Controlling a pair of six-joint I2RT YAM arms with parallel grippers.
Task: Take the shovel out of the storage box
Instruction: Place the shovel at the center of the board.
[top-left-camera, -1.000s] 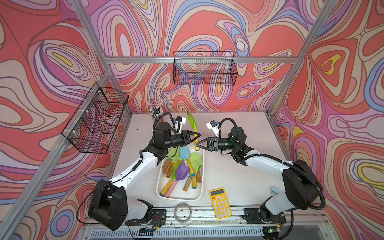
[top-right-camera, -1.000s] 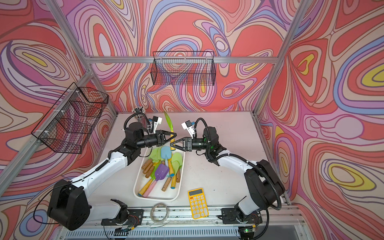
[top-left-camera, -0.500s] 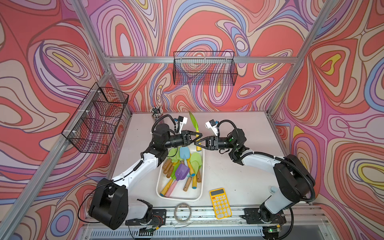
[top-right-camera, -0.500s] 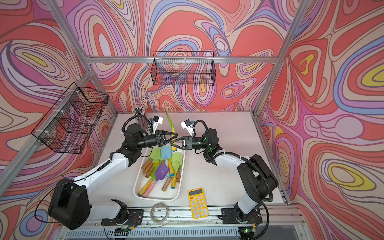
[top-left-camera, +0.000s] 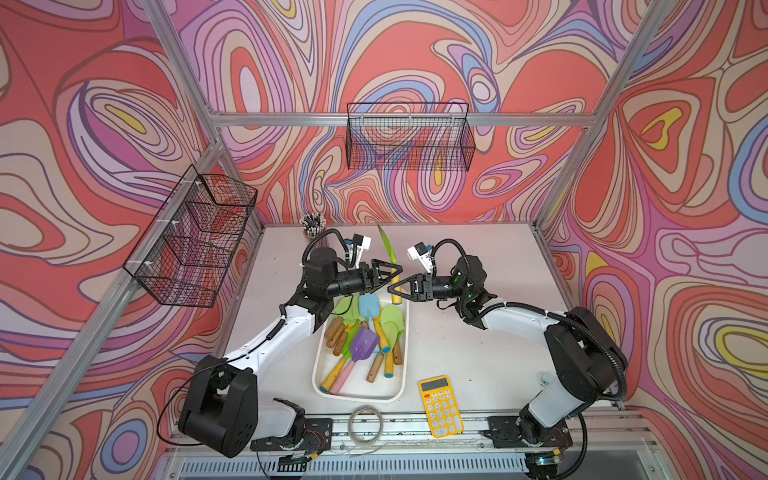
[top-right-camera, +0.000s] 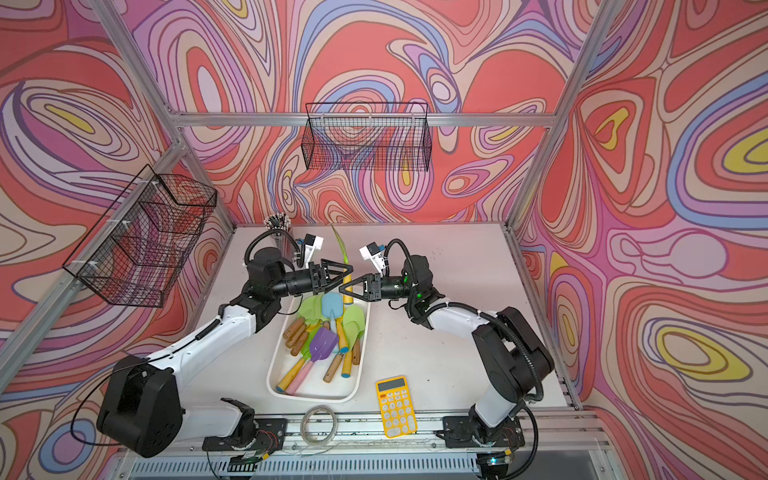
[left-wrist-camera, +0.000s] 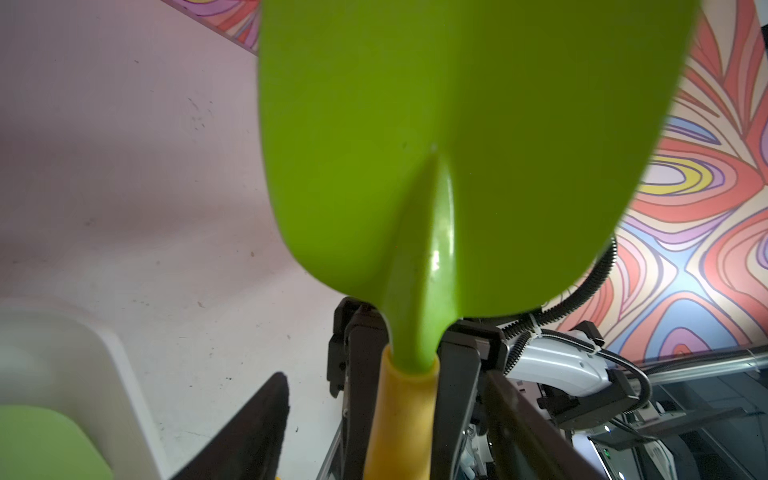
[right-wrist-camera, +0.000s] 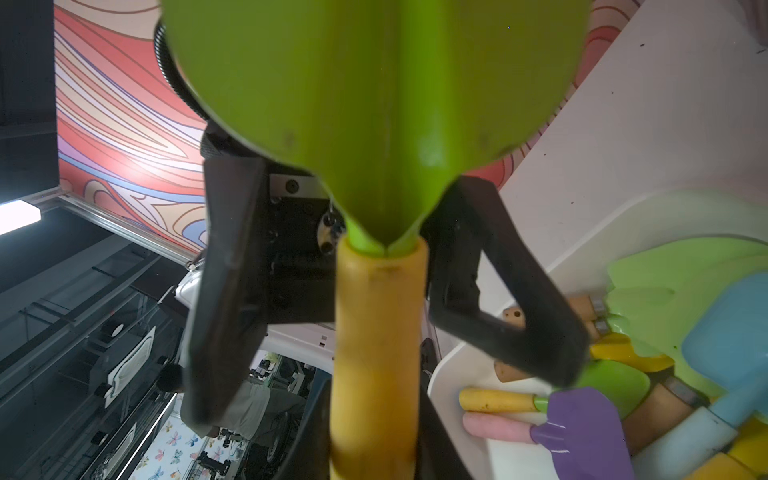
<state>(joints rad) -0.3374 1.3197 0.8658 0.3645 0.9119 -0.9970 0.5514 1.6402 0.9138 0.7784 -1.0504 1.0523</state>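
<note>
Right wrist view: the left fingers (right-wrist-camera: 224, 291) are spread wide, one on each side of the yellow handle.
Left wrist view: the right fingers (left-wrist-camera: 457, 382) are pinched on that same handle, holding it.
Shovel (top-left-camera: 386, 249): up in the air, green blade tilted up toward the back wall, handle end over the far end of the storage box.
Storage box (top-left-camera: 374, 388): white, on the bench (top-left-camera: 478, 345), with a heap of other shovels (top-left-camera: 365, 345) in green, blue and purple.
Calculator (top-left-camera: 440, 407): yellow, just beside the box's front corner on the right arm's side.
</note>
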